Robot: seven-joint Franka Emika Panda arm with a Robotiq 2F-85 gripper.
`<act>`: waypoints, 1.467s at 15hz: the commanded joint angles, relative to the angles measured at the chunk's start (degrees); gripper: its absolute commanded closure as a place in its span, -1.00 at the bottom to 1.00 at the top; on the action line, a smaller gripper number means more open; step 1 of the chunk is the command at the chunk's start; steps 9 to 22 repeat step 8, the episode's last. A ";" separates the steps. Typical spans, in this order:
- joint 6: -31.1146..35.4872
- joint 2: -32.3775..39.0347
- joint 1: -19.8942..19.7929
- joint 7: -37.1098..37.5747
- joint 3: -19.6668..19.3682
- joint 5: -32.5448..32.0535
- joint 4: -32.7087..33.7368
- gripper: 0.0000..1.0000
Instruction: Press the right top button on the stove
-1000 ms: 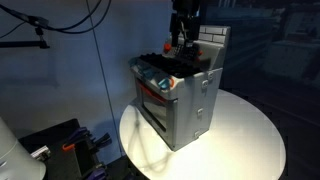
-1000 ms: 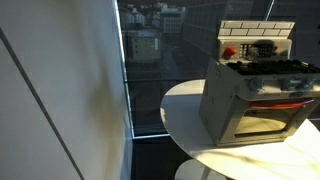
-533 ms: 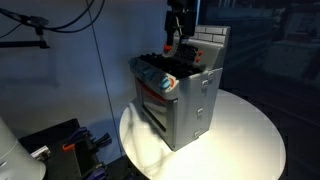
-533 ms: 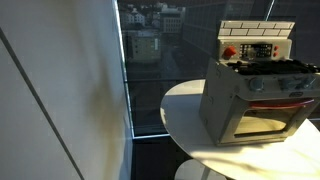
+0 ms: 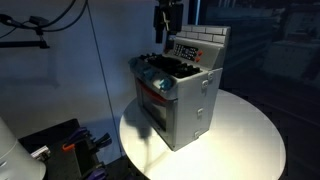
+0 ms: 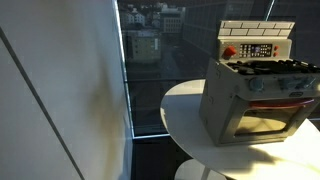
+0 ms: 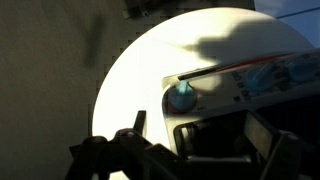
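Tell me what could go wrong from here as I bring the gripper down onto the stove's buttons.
The gripper hangs above the stove, well forward of its tiled back wall; coming down it may strike the front knobs, not the button panel.
The stove looks light on the round table; a hard push might slide it.
The scene is dim, so a wrong button is easily hit.

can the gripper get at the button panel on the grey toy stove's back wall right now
Probably yes: the black gripper hovers just above the small grey toy stove, well forward of its button panel, with nothing visible between them.
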 commanded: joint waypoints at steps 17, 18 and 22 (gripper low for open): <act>-0.16 -3.14 -0.26 -0.08 0.20 -0.06 -3.39 -1.00; -0.16 -3.14 -0.26 -0.08 0.20 -0.06 -3.39 -1.00; -0.16 -3.14 -0.26 -0.08 0.20 -0.06 -3.39 -1.00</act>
